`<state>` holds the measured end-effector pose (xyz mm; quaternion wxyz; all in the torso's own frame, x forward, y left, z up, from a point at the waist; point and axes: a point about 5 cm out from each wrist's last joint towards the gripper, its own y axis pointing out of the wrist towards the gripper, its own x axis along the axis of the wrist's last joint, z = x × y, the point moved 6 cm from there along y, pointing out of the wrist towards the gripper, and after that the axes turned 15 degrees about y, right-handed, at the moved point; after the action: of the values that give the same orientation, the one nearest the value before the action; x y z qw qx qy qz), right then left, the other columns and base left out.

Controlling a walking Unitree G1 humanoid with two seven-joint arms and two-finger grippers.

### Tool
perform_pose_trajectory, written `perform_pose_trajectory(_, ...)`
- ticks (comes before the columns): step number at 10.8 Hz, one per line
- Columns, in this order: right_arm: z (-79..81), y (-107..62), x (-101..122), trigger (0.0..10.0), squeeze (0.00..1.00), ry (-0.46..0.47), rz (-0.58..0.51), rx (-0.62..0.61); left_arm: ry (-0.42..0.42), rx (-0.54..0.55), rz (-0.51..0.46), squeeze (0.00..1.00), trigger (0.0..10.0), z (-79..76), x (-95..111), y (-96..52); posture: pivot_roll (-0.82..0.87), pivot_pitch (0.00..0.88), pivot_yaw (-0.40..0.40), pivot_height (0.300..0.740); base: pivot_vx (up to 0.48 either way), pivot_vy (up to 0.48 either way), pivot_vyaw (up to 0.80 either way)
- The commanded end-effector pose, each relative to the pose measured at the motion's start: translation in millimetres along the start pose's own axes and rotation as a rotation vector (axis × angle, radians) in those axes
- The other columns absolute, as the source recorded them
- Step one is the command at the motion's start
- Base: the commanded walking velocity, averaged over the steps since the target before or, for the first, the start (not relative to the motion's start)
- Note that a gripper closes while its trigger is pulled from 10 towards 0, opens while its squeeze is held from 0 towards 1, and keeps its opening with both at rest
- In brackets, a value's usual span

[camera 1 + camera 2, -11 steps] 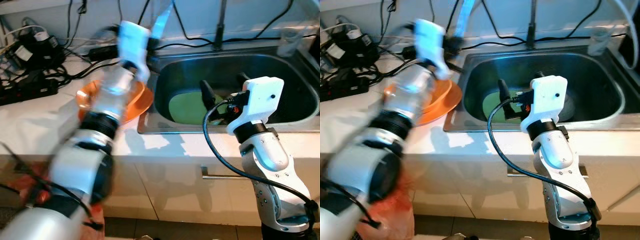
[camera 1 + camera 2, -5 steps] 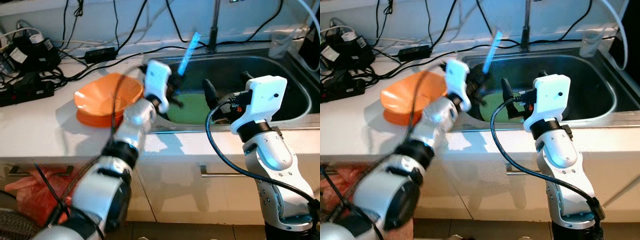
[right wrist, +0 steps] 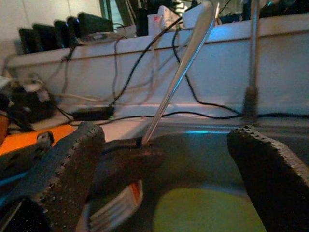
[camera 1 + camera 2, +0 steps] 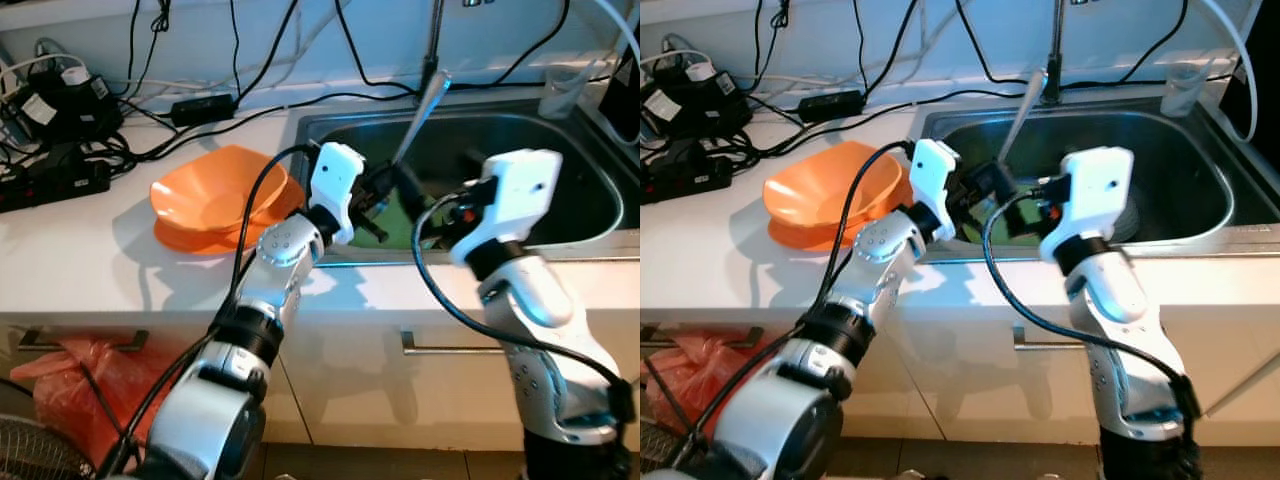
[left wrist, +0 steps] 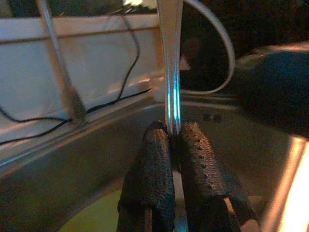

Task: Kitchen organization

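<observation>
**Over the sink: fork in the left gripper, right gripper spread wide**

Above the left part of the steel sink, the left gripper reaches over the counter's front rim. Its two black fingers are pressed together on the lower end of a long metal fork, which rises tilted, its upper end near the faucet.

Right gripper: held just beside the left one, over the same sink, its white wrist housing at the front rim. Fingers stand wide apart, holding nothing; the fork's shaft and the left gripper's black tips lie between and beyond them in the right wrist view.

Sink contents: a green plate lies flat on the bottom, beneath both grippers. A dark round item sits behind the right wrist; what it is cannot be told.

Counter, white, left of the sink:
- orange bowls, stacked, just beside the sink's left edge;
- black cables running along the back wall;
- power strips and adapters at the far left corner.

Back right of the sink: a clear glass on the ledge.

Below the counter: white cabinet fronts with a bar handle, and a red plastic bag at the lower left.
</observation>
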<state>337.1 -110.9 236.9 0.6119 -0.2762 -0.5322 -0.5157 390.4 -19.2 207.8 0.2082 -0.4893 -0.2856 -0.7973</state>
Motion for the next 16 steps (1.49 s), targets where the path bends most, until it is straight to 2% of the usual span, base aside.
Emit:
perform_pose_trajectory(1, 6.2, 3.5, 4, 10.0, 0.00, 0.020, -0.006, 0.032, 0.008, -0.008, -0.017, 0.00, 0.0, 2.9, 6, -0.7, -0.21, 0.000, 0.133, 0.740, 0.000, 0.000, 0.00)
perform_pose_trajectory(2, 7.3, 5.2, 6, 10.0, 0.00, 0.045, -0.014, 0.052, 0.018, -0.008, -0.046, 0.00, 0.0, 3.5, 15, -6.3, -0.19, 0.000, 0.137, 0.740, 0.000, 0.000, 0.00)
perform_pose_trajectory(4, 6.8, 5.4, 9, 10.0, 0.00, 0.040, -0.026, 0.056, 0.036, -0.030, -0.051, 0.00, 0.0, 1.6, 17, -16.0, -0.19, 0.000, 0.138, 0.740, 0.000, 0.000, 0.00)
perform_pose_trajectory(5, 6.7, 6.0, 9, 10.0, 0.00, 0.030, -0.028, 0.052, 0.028, -0.034, -0.051, 0.00, 0.0, 0.8, 16, -25.5, -0.19, 0.000, 0.140, 0.740, 0.000, 0.000, 0.00)
perform_pose_trajectory(9, 10.0, 9.0, 10, 10.0, 0.00, 0.017, -0.035, 0.064, -0.002, -0.113, -0.044, 0.00, 0.0, -21.8, 16, -34.8, -0.19, 0.000, 0.134, 0.740, 0.000, 0.000, 0.00)
perform_pose_trajectory(10, 10.0, 9.8, 10, 10.0, 0.00, 0.016, -0.036, 0.066, -0.003, -0.120, -0.045, 0.00, 0.0, -23.3, 17, -35.4, -0.19, 0.000, 0.133, 0.740, 0.000, 0.000, 0.00)
perform_pose_trajectory(11, 11.0, 10.8, 11, 3.4, 0.00, 0.018, -0.040, 0.072, -0.006, -0.124, -0.045, 0.00, 0.0, -24.8, 19, -36.7, -0.19, 0.000, 0.133, 0.740, 0.000, 0.000, 0.00)
perform_pose_trajectory(12, 11.8, 11.3, 12, 0.0, 0.00, 0.022, -0.043, 0.077, -0.006, -0.123, -0.043, 0.00, 0.0, -24.6, 19, -37.7, -0.18, 0.000, 0.132, 0.740, 0.000, 0.000, 0.00)
perform_pose_trajectory(16, 12.8, 11.5, 10, 0.0, 0.00, 0.026, -0.042, 0.081, -0.019, -0.128, -0.056, 0.00, 0.0, -27.7, 25, -40.4, -0.17, 0.000, 0.132, 0.740, 0.000, 0.000, 0.00)
